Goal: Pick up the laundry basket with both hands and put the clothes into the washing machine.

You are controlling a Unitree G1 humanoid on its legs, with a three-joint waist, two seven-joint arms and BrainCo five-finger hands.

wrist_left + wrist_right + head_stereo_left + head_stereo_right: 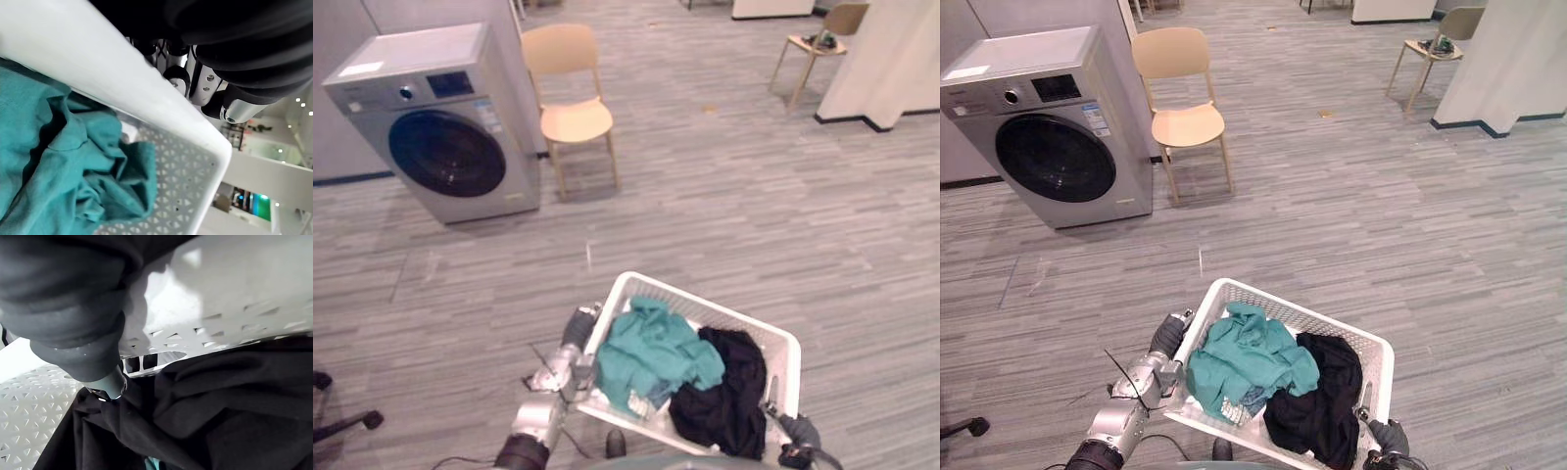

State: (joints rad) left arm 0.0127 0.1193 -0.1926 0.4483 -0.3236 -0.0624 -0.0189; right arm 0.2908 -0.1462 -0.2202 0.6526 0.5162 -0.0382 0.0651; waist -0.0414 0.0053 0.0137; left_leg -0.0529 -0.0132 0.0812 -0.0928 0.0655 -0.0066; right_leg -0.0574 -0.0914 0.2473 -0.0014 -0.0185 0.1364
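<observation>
A white perforated laundry basket (724, 315) sits low in front of me, held between both hands. Inside lie a teal garment (656, 352) on the left and a black garment (729, 392) on the right. My left hand (570, 367) is curled on the basket's left rim, and its fingers (195, 83) show just past that rim. At the right corner, my right hand (793, 431) grips the rim, its thumb (105, 377) hooked inside over the black cloth. The grey washing machine (440, 127) stands far off at the upper left with its round dark door (445, 152) closed.
A pale wooden chair (570, 108) stands just right of the washing machine. A second chair (818, 44) and a white wall corner (891, 59) are at the far right. Grey plank floor lies between me and the machine. A dark caster base (342, 421) pokes in at the lower left.
</observation>
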